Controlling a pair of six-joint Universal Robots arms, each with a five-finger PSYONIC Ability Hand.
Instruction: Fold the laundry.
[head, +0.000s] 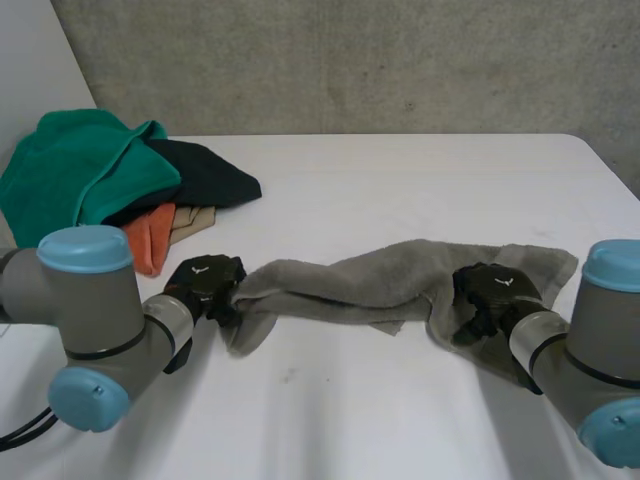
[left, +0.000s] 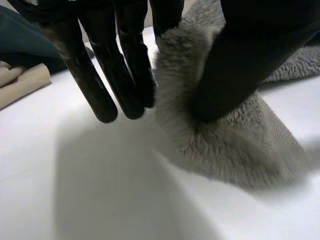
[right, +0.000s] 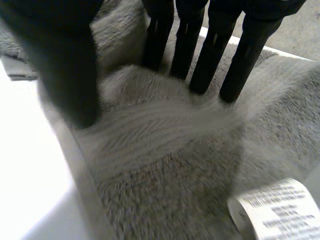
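Note:
A grey towel (head: 360, 280) lies bunched in a long rope across the middle of the white table (head: 400, 180). My left hand (head: 205, 280) is at the towel's left end. In the left wrist view a ridge of towel (left: 225, 145) stands pinched between the thumb and the fingers (left: 100, 75). My right hand (head: 490, 290) rests on the towel's right part, near a corner. In the right wrist view its fingers (right: 200, 55) and thumb press into the towel (right: 165, 165), with a hump of cloth gathered between them. A white care label (right: 275, 210) shows near that hand.
A pile of laundry sits at the table's back left: a green cloth (head: 90, 170), a dark one (head: 210, 175), an orange one (head: 150, 240) and a beige one (head: 192, 222). The beige cloth (left: 20, 82) also lies beside my left hand. A concrete wall stands behind the table.

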